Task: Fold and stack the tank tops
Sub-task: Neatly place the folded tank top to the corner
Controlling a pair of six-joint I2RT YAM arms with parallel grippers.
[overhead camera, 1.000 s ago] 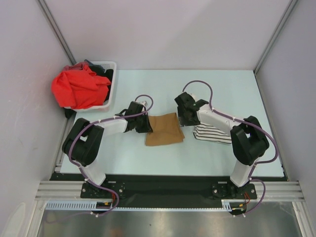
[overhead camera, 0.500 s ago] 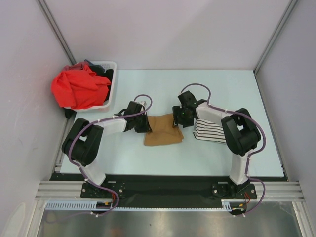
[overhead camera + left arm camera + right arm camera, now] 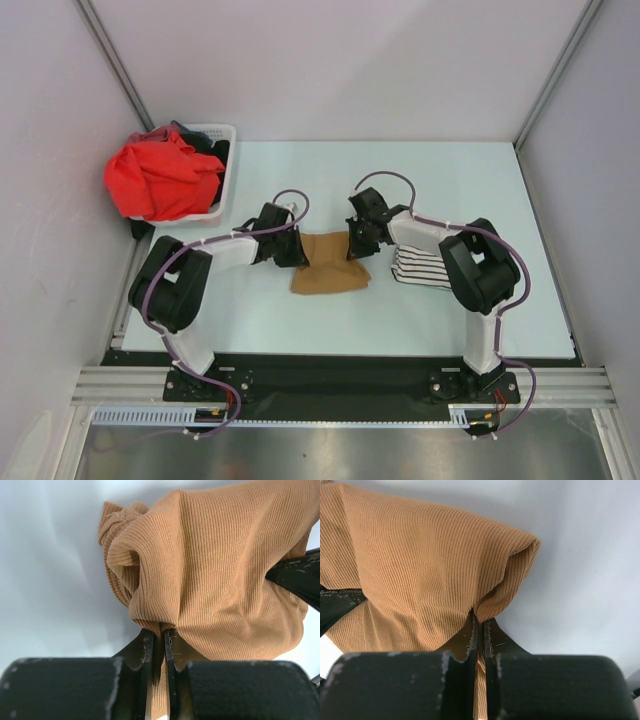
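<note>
Beneath the right arm (image 3: pixel 418 229), striped top (image 3: pixel 420 268) lies half hidden.

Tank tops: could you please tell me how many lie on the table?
2. The tan-brown tank top lies mid-table, pinched by the left gripper and right gripper; the striped tank top lies folded to its right, partly under the right arm. Clothes in the basket may hide others.

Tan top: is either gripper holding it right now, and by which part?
Both. The left gripper is shut on a fold at the left edge of the tan top, the right gripper on a fold at its right edge.
</note>
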